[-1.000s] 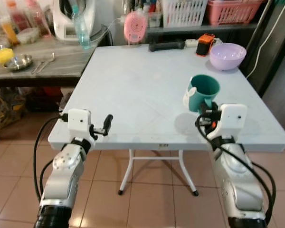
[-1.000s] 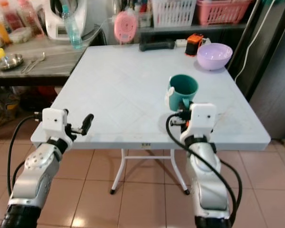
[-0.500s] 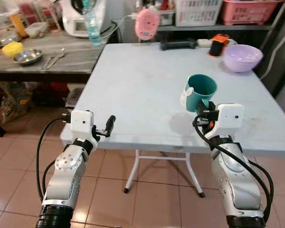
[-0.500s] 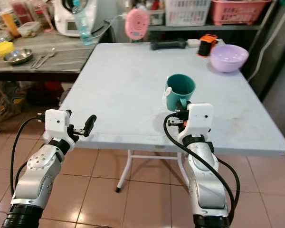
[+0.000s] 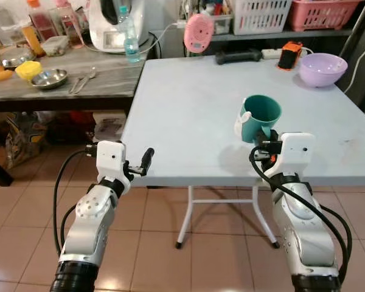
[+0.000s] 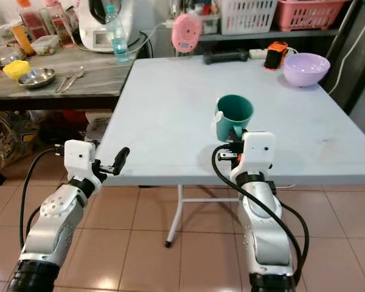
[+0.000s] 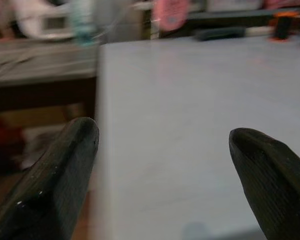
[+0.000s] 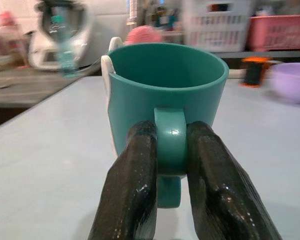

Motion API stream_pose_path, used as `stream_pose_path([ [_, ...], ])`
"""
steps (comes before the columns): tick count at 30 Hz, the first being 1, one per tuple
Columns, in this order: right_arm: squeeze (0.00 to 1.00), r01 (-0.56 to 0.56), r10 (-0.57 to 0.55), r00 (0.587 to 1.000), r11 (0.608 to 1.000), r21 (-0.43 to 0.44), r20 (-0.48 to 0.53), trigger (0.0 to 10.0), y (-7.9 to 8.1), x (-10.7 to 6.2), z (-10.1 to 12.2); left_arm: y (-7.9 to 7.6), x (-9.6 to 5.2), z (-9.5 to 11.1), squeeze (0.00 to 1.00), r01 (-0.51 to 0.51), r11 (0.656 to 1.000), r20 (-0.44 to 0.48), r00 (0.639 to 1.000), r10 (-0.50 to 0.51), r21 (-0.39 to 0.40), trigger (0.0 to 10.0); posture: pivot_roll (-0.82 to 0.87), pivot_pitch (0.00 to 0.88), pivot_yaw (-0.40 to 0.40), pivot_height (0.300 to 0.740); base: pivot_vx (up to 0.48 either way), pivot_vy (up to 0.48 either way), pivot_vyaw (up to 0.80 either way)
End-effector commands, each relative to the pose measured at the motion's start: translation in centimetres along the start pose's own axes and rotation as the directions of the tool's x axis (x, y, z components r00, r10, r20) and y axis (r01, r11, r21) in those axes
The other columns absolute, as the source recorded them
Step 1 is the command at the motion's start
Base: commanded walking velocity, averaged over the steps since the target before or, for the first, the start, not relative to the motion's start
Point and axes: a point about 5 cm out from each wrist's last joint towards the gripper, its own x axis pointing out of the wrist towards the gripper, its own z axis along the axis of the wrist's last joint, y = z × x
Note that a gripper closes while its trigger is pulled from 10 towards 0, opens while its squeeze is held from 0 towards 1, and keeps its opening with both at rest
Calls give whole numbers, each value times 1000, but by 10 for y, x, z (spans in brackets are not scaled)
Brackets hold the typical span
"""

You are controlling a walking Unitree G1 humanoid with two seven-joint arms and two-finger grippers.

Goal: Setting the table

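Note:
A teal mug (image 5: 260, 117) with a white patch on its side hangs a little above the front part of the pale blue table (image 5: 188, 103), casting a shadow on it. My right gripper (image 8: 171, 131) is shut on the mug's handle, one black finger on each side; in the left eye view the right gripper (image 5: 263, 142) sits just in front of the mug. Near the table's front left corner my left gripper (image 5: 147, 160) stands open with nothing between its fingers (image 7: 60, 175), level with the table's edge.
A purple bowl (image 5: 322, 68), an orange-black device (image 5: 289, 55), a black bar (image 5: 238, 56) and a pink gadget (image 5: 199, 30) line the table's far edge. To the left a wooden side table (image 5: 103, 76) carries a steel bowl (image 5: 48, 78), spoons, a bottle (image 5: 131, 42). Tiled floor below.
The whole picture has shifted, so the camera has moved; the table now sits further right in view. Both arms keep their pose, and the mug stays in the right gripper.

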Motion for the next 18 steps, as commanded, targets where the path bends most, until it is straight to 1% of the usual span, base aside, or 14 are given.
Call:
stream_pose_path([
  [1,0,-24,25,999,1000,-8,33,10000,5,1,7,2,2,4,0,-9,1000,18,1000,9,10,10000,9,22,58,740,0,480,0],
  [18,0,-17,18,999,1000,-16,40,10000,2,1,8,-2,3,3,0,-3,1000,25,1000,3,7,10000,0,20,59,740,0,480,0],
])
